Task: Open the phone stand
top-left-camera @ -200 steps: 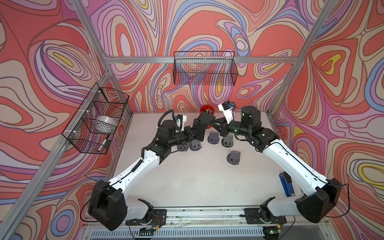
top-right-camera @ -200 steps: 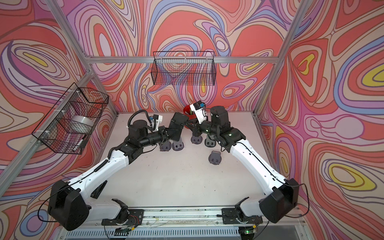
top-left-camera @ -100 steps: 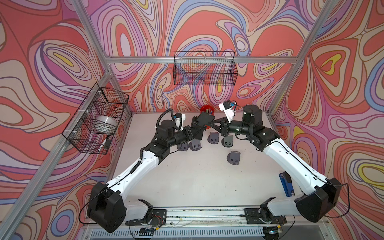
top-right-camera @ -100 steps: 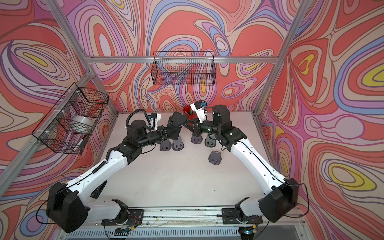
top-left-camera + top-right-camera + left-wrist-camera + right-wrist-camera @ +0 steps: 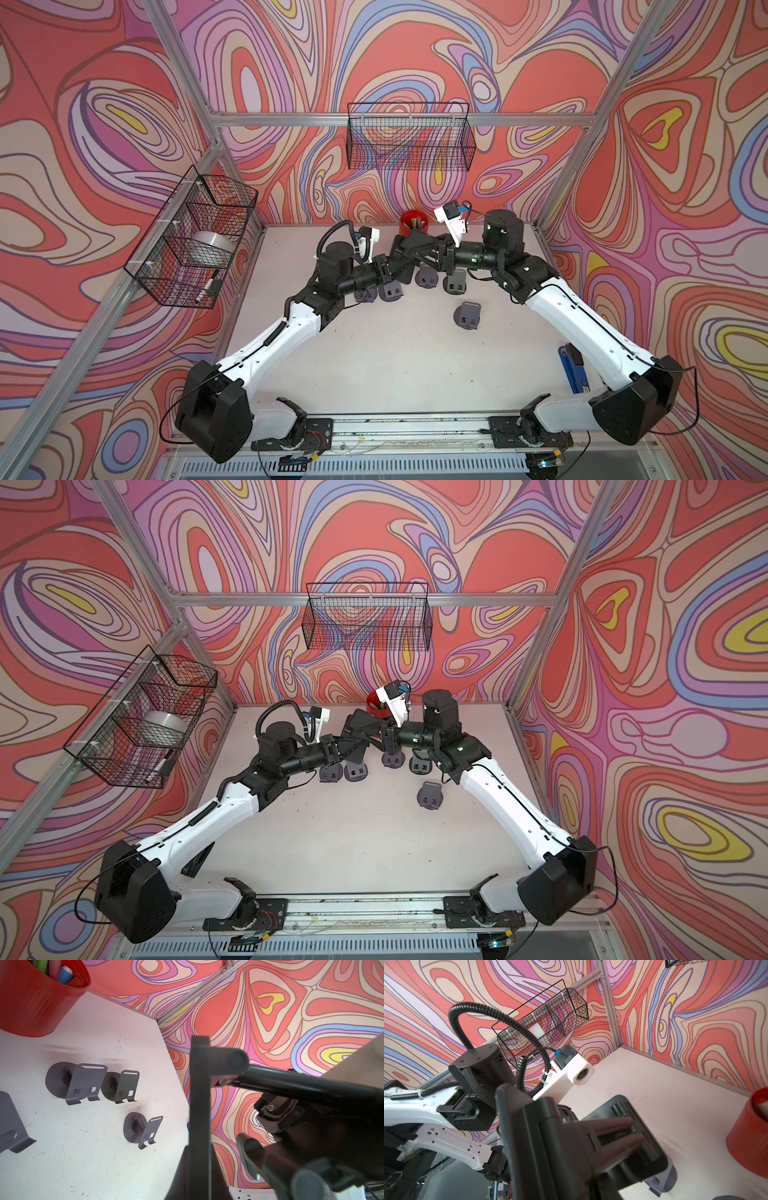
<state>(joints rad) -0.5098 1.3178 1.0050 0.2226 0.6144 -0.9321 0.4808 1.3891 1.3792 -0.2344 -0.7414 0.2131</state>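
Note:
A black folding phone stand point(image 5: 415, 245) point(image 5: 361, 729) hangs in the air over the back middle of the table, between my two grippers. Its plates stand partly spread at the hinge. My left gripper point(image 5: 392, 268) point(image 5: 336, 746) is shut on the edge of one plate point(image 5: 199, 1105), with a finger on each side. My right gripper point(image 5: 436, 255) point(image 5: 384, 735) reaches in from the opposite side around the stand's arm point(image 5: 291, 1082). One of its fingers point(image 5: 249, 1153) stands apart from that arm. In the right wrist view the stand point(image 5: 623, 1136) hides the jaws.
Several small grey holders point(image 5: 467, 316) point(image 5: 428, 276) point(image 5: 390, 291) stand on the table under and near the grippers. A red cup point(image 5: 413, 222) of pens sits behind them. Wire baskets point(image 5: 409, 141) point(image 5: 191, 241) hang on the walls. A blue object point(image 5: 575, 368) lies at the table's right edge.
Both arms stay nearly where they were, with the stand still between them. No other movement shows.

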